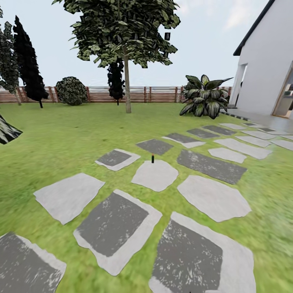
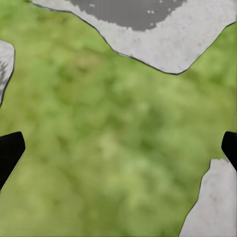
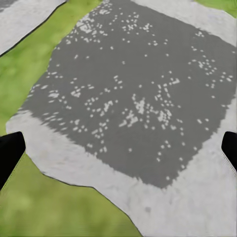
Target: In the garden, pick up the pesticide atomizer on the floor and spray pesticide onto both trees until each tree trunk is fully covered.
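A small dark upright object (image 1: 152,158), which looks like the pesticide atomizer, stands on the lawn at the far edge of a pale stepping stone (image 1: 155,175) in the middle of the head view. Far behind it rises a tree (image 1: 122,28) with a grey-brown trunk (image 1: 127,87) and a dark green crown, close to the fence. My left gripper (image 2: 118,153) is open above grass, its black fingertips (image 2: 9,153) at the picture's sides. Over a dark-centred paving stone (image 3: 133,98) my right gripper (image 3: 118,153) is open too, holding nothing.
Grey stepping stones (image 1: 112,226) run from near me toward a white house (image 1: 268,61) at the right. A brown slat fence (image 1: 154,94) closes the lawn. Dark conifers (image 1: 26,61), a round shrub (image 1: 71,90) and a broad-leaved plant (image 1: 205,97) stand along it.
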